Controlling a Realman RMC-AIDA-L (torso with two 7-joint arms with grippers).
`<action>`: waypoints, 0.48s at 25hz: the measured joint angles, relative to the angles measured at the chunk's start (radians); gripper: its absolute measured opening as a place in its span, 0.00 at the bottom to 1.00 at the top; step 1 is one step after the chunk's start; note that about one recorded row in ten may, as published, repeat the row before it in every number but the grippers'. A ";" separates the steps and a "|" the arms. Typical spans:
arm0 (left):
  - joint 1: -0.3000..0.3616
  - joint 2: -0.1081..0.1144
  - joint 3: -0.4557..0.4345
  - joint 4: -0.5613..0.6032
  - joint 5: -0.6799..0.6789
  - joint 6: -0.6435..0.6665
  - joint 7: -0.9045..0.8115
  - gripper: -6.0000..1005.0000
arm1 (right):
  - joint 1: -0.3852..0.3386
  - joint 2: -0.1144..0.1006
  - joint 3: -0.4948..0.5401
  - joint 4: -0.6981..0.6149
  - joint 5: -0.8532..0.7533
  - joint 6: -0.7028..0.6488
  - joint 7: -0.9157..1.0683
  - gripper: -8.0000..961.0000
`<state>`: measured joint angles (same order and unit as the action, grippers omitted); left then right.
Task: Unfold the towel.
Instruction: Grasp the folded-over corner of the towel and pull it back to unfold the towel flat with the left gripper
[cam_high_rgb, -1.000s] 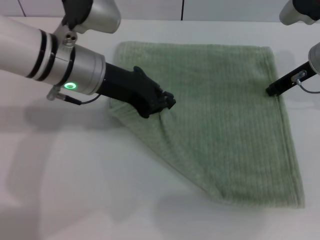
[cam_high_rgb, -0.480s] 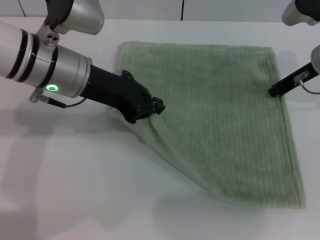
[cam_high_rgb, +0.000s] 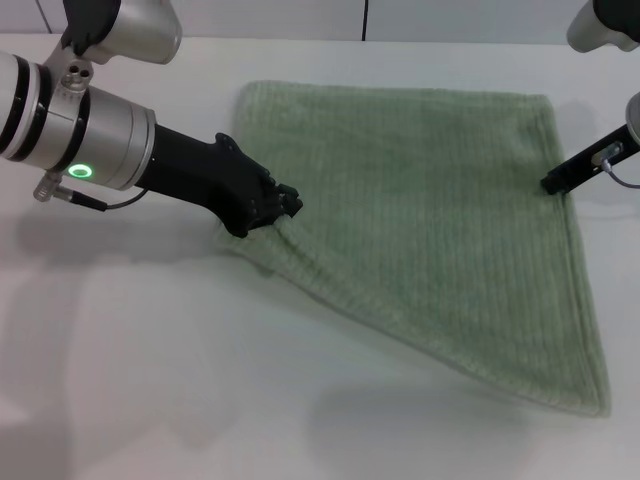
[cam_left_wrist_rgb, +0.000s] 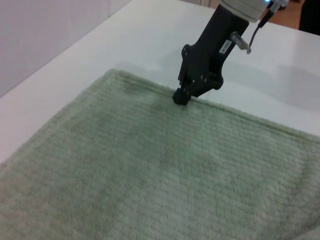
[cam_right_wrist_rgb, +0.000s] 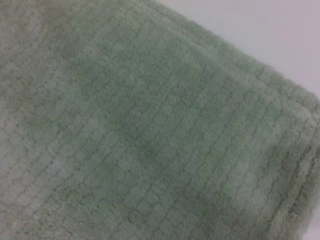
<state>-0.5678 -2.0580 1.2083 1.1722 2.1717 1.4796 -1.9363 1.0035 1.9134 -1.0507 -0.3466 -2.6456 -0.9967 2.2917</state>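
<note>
The pale green towel (cam_high_rgb: 440, 220) lies on the white table, with its near-left part still folded in along a slanting edge. My left gripper (cam_high_rgb: 283, 207) is shut on the towel's folded corner at the towel's left side and holds it just above the table. My right gripper (cam_high_rgb: 551, 184) is at the towel's right hem, with its tips together and pressed down on the cloth; it also shows in the left wrist view (cam_left_wrist_rgb: 181, 96). The right wrist view shows the towel (cam_right_wrist_rgb: 150, 125) up close and a bit of the table.
The white table (cam_high_rgb: 150, 380) runs to the left of the towel and in front of it. A wall or cabinet front stands along the table's far edge (cam_high_rgb: 300, 20).
My left gripper has moved left with the towel corner in it, and the fold has spread wider to the left. The right gripper has stayed on the right hem.
</note>
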 joint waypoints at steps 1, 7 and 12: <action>0.000 0.000 0.000 0.000 0.005 0.003 0.000 0.07 | 0.000 0.000 0.000 0.000 -0.002 0.000 0.000 0.01; 0.003 0.001 -0.001 0.000 0.025 0.037 -0.001 0.07 | 0.002 -0.001 0.000 0.001 -0.003 -0.001 0.000 0.01; 0.013 0.001 -0.001 -0.004 0.028 0.067 -0.001 0.07 | 0.002 -0.001 0.000 0.001 -0.005 -0.001 0.000 0.01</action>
<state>-0.5546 -2.0567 1.2070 1.1681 2.1994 1.5470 -1.9377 1.0058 1.9128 -1.0508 -0.3452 -2.6504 -0.9980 2.2917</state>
